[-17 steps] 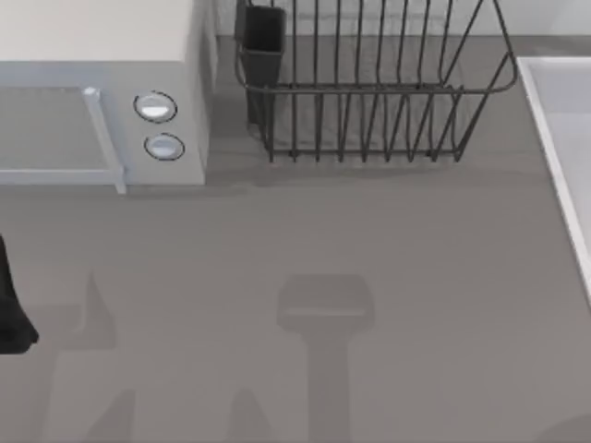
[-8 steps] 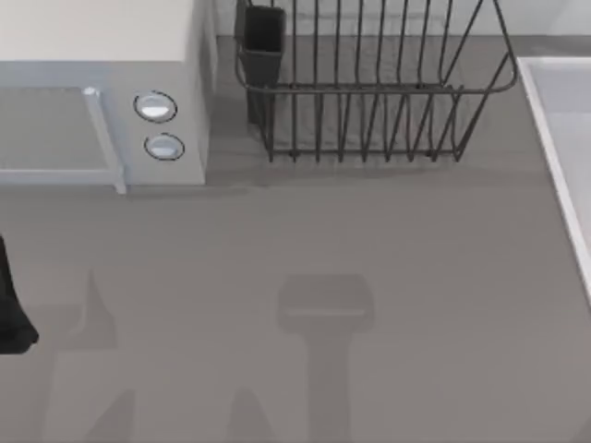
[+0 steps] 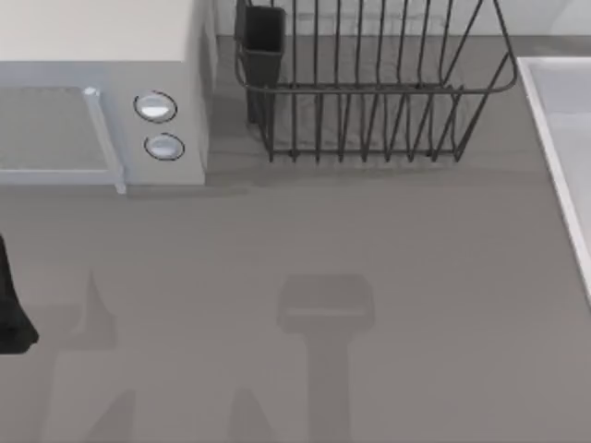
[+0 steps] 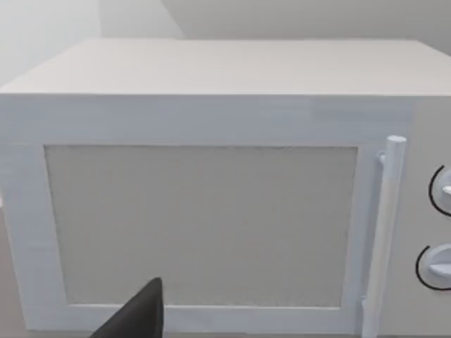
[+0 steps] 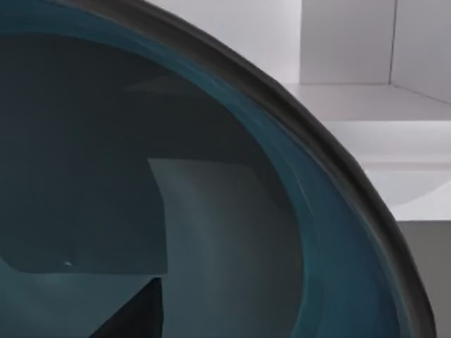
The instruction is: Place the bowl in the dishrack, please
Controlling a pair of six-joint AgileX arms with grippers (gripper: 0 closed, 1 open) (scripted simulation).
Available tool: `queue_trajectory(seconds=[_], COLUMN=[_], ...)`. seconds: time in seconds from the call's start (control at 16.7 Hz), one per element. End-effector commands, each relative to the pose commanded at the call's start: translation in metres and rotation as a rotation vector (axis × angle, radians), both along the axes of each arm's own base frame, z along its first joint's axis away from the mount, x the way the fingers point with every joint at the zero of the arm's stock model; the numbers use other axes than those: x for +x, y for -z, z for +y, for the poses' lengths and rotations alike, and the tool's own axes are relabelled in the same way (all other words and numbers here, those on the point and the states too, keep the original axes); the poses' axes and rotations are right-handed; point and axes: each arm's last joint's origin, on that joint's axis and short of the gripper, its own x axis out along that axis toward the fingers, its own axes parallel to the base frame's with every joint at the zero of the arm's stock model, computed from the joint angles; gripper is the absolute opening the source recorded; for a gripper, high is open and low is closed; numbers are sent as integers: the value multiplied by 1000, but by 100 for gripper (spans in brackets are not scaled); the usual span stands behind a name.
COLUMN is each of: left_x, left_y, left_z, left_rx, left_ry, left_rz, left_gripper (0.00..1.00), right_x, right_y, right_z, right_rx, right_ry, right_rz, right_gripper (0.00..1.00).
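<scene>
Teal bowl (image 5: 211, 211) sits close before the right wrist camera; overhead, the dishrack (image 3: 369, 92) stands beside the microwave (image 3: 102, 92). Nothing has shifted since. Jaw state: cannot tell.

Dishrack (image 3: 369, 92): dark grey wire basket, upright, flared sides, rows of upright tines; we see nothing lying among them. A black cutlery cup (image 3: 264, 41) sits at the corner nearest the white microwave (image 3: 102, 92), just beside its knob side.

Bowl (image 5: 211, 211): teal-blue glossy inside, dark rim, seen very close in our right wrist view.
</scene>
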Motion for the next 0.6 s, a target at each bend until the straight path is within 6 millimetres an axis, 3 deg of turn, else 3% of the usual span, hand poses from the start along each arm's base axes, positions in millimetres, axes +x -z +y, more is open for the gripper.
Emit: queue_trajectory(seconds=[0.06,0.6], left_x=[0,0], left_y=[0,0], left_z=[0,0], left_rx=[0,0], left_ry=[0,0], left_rz=[0,0], left_gripper=[100,100], right_x=[0,0], right_y=[0,0], right_z=[0,0], right_rx=[0,0], right_ry=[0,0], right_rz=[0,0], right_gripper=[100,32])
